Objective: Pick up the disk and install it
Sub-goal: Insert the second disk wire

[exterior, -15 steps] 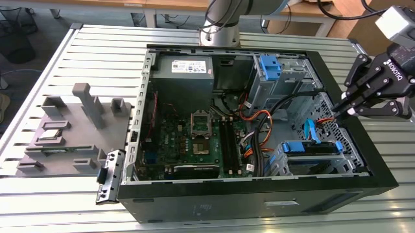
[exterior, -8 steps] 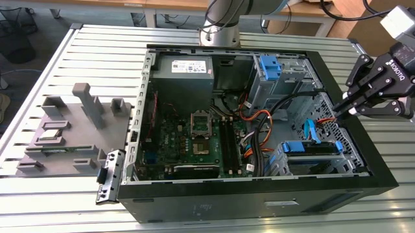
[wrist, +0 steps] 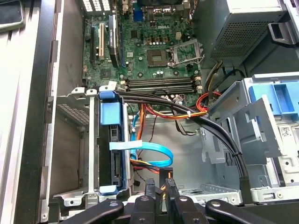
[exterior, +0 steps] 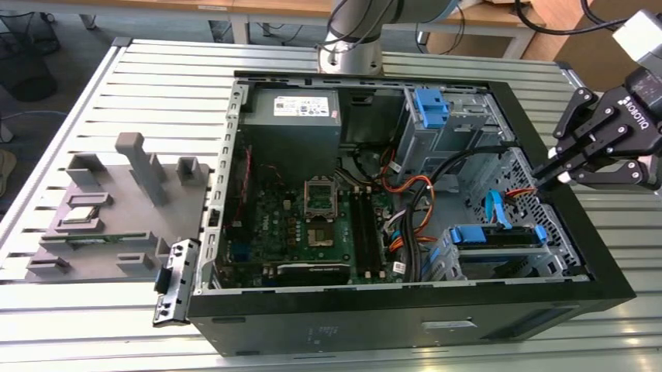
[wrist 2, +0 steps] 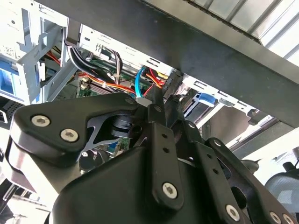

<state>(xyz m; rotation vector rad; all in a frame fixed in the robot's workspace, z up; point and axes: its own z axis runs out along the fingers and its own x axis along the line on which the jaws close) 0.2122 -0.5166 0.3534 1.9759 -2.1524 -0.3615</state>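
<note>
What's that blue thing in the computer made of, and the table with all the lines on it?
The blue frame in the drive cage looks like plastic: solid, even colour with a dull, moulded surface. The table looks like bare metal, probably aluminium: pale silver, slightly shiny, with long straight grooves. The looks alone cannot confirm either material.

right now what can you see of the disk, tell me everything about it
The disk sits in a metal drive cage at the lower corner of the open computer case, on the exterior view's right. It shows as a blue plastic frame with a dark edge slotted into the bay. In the first wrist view the blue frame stands edge-on in the cage, and a light blue flat cable runs from beside it. The gripper is apart from it, by the case's edge.
</note>
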